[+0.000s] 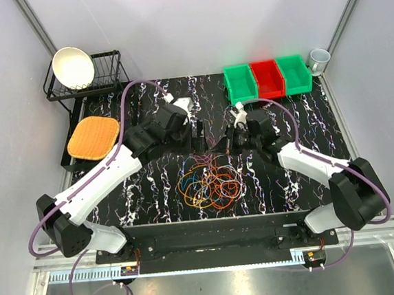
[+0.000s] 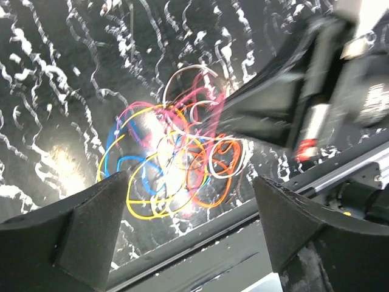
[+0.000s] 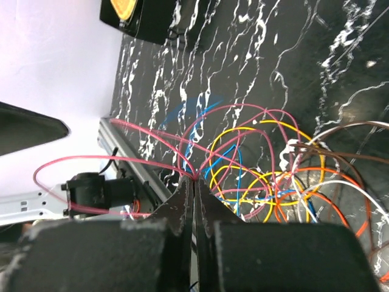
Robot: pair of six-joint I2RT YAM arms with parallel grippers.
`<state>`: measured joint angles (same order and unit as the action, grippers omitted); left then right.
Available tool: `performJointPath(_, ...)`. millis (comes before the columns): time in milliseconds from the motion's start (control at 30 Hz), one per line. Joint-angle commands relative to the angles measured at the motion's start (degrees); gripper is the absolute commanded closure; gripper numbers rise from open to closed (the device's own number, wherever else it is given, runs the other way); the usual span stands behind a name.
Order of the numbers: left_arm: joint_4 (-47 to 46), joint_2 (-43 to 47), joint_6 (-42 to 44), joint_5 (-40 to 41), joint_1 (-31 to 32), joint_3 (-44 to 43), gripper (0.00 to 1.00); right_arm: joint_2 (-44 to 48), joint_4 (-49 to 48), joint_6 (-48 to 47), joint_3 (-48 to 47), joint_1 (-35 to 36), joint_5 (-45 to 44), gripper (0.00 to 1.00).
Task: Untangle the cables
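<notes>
My right fingers (image 3: 194, 180) are squeezing tight on one pink cable (image 3: 243, 106) above the tangled cables (image 1: 210, 182), lying mid-worktop (image 1: 290, 181). My left fingers (image 2: 189, 180) are hanging spread wide, holding nothing. Three bins (image 1: 267, 78) are sitting behind.

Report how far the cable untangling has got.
Done: nothing yet; the cables lie in one knotted heap. In hand: the right gripper is shut on a pink cable, its strands running from the jaws to the heap; the left gripper hangs open above it. Left: every loop needs separating.
</notes>
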<state>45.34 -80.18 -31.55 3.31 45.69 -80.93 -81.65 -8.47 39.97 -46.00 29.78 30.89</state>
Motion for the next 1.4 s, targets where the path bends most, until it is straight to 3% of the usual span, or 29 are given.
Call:
performJointPath(0, -1.66, 3.19, -1.23, 2.84, -0.08, 3.83, 0.12, 4.47, 7.22, -3.84, -4.89, 0.54, -4.7, 1.0)
performJointPath(467, -2.8, 6.18, -2.38, 4.6, -0.08, 11.75, 0.17, 8.43, 18.39, -7.18, -14.64, 0.46, -9.1, 1.0)
performJointPath(1100, -7.29, 6.62, -3.52, 4.6, -0.08, 18.08, 0.2, 11.07, 26.57, -10.96, -39.25, 0.54, -15.25, 1.0)
performJointPath(1267, -7.11, 7.14, -3.26, 5.47, -0.08, 18.44, 0.2, 11.68, 26.4, -11.4, -39.7, 0.54, -18.05, 1.0)
performJointPath(1367, -5.19, 7.41, -2.81, 8.54, -0.16, 18.26, 0.14, 12.3, 26.75, -11.66, -37.15, 0.46, -20.34, 1.0)
